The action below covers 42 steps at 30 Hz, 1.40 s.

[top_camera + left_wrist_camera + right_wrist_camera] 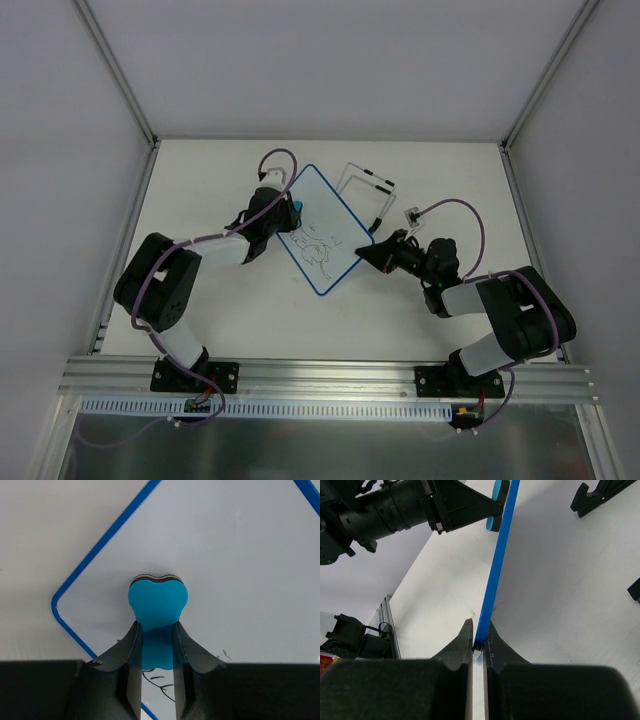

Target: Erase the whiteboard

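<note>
Now the whiteboard (322, 205), a smooth white panel with a thin blue rim, is held up cornerwise over the middle of the bench (200, 200), its black sketch (316, 252) not yet wiped. The left jaws are clamped on a soft blue eraser (157, 597) with a lobed end, pressed on the blank part. I think it should sweep flat and evenly over the lines, while the right jaws, pinched on the rim, hold firm.

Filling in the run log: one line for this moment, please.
left gripper: shut on eraser, against whiteboard | right gripper: shut on whiteboard edge | sketch: not yet erased
</note>
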Available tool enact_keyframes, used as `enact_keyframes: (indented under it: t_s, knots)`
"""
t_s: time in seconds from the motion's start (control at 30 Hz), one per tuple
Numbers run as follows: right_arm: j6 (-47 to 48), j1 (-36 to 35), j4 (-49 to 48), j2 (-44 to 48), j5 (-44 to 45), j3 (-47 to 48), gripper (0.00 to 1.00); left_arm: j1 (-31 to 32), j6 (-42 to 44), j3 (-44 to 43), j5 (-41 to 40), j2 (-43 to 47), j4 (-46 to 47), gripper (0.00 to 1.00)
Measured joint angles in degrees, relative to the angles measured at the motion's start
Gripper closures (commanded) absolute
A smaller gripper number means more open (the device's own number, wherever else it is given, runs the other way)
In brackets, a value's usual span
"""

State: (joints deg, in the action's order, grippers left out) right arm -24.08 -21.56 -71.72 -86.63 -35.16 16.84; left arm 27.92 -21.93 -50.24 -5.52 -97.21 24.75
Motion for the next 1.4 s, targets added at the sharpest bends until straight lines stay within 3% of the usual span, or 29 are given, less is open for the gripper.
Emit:
enact_keyframes:
  t_s: [0.33, 0.47, 0.73, 1.03, 1.23, 1.4]
  knots:
    - [-0.76, 0.76, 0.09, -0.33, 1.51, 0.00, 1.00, 15.08, -2.95, 4.50, -3.63, 4.17, 3.45, 1.00]
    - [-1.01, 0.79, 0.22, -0.37, 1.79, 0.00, 1.00, 18.38, -3.08, 3.87, -5.92, 4.61, 2.73, 1.00]
    - [-1.07, 0.81, 0.09, -0.52, 1.97, 0.00, 1.00, 16.00, -5.51, 3.43, -5.27, 4.61, 1.79, 1.00]
    - [-0.79, 0.17, -0.15, -0.57, 1.38, 0.35, 1.00, 5.73, -6.08, 3.37, -3.45, 2.89, -0.24, 1.00]
    - [-0.76, 0.20, -0.09, -0.57, 1.40, 0.35, 1.00, 7.02, -4.20, 1.90, -3.56, 2.32, -1.46, 1.00]
    - [-0.79, 0.42, 0.02, -0.57, 2.51, 0.31, 1.00, 13.81, -2.60, -0.04, -5.75, 2.05, -0.87, 1.00]
